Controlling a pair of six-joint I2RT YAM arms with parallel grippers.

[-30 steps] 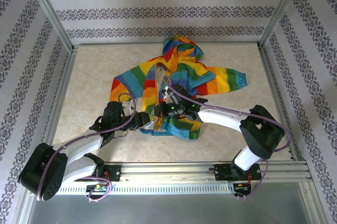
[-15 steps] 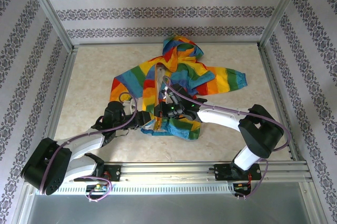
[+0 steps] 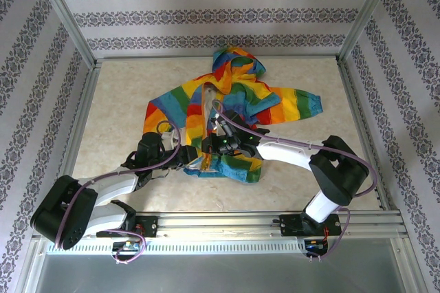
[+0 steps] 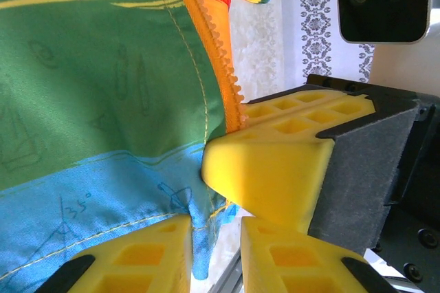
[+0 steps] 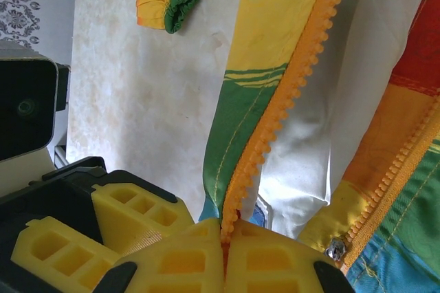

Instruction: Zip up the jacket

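The rainbow-striped jacket is lying open-fronted on the marbled tabletop, hood pointing away from both claws and hem bunching up at the spot where they are meeting. Its orange zipper tape is running straight down into the right claw. The claw's yellow pads are pressing together on the tape's bottom end, apparently steadying it so it can be fed into the opposite half. That second tape is lying just beside the claw, across a strip of white lining. A small metal fitting, probably the slider, is sitting at its foot, close against the claw's pads. The left claw is working from the other side, its pads standing narrowly apart with the blue hem corner hanging between them. Whether it is actually pinching the cloth cannot be told. One finger of the right claw is butting in immediately above the left claw's tips, so the two are crowding the same patch of hem. The two rows of teeth are not meshing anywhere in sight, and the zipping itself appears yet to begin.
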